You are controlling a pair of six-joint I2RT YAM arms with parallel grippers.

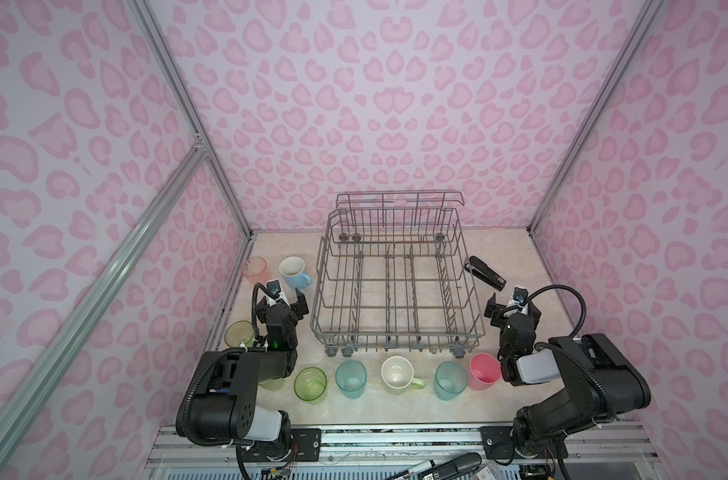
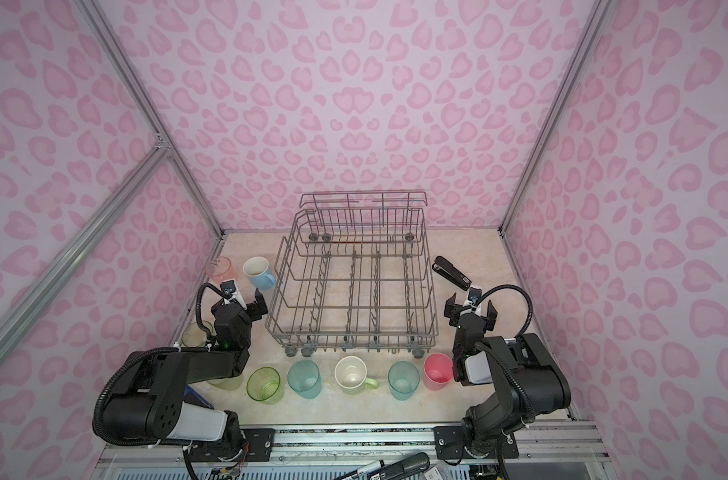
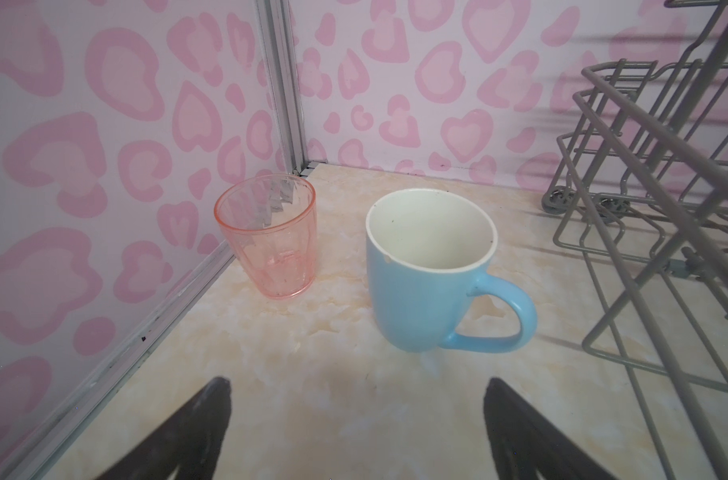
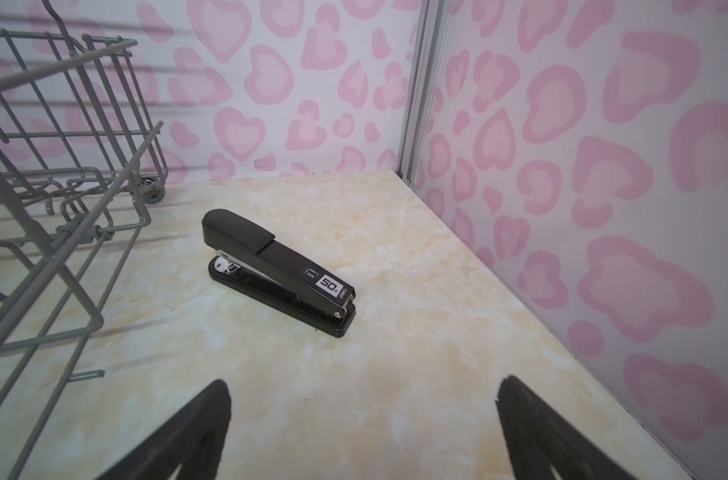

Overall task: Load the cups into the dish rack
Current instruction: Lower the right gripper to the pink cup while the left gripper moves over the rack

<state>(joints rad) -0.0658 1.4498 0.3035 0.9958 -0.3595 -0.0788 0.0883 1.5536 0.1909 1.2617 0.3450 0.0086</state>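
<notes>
Cups (image 1: 350, 378) stand upright on the table, none in the dish rack (image 1: 395, 334): five in a row along its front, others off its left side. Just left of the rack, the left gripper (image 3: 356, 386) hangs wide open and empty, facing the blue mug (image 3: 429, 266) with the salmon tumbler (image 3: 269, 237) beside it. A careless closing could pinch the mug's handle, which points toward the rack, or tip the light tumbler. Right of the rack, the right gripper (image 4: 364, 384), also open and empty, faces only the stapler (image 4: 277, 270) and risks grabbing that instead.
</notes>
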